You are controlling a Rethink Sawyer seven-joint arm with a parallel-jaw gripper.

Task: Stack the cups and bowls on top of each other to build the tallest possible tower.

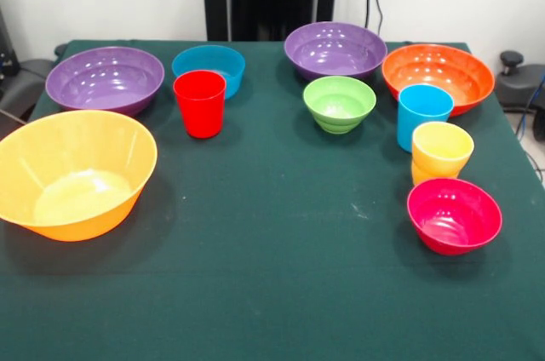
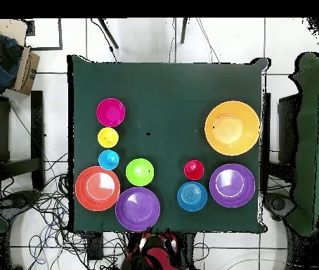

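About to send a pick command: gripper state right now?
Gripper: cannot be told; the arm is drawn back at the base, holding none of the cups or bowls.

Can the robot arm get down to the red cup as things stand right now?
Probably yes. The red cup stands upright and open on the green cloth, apart from the blue bowl behind it and the purple bowl beside it. Nothing covers it. The arm is drawn back at the table's edge.

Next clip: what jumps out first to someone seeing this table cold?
The big yellow-orange bowl dominates the front view's near left corner. Two purple bowls and an orange bowl line the far edge, with a red cup between them. Nothing is stacked yet.
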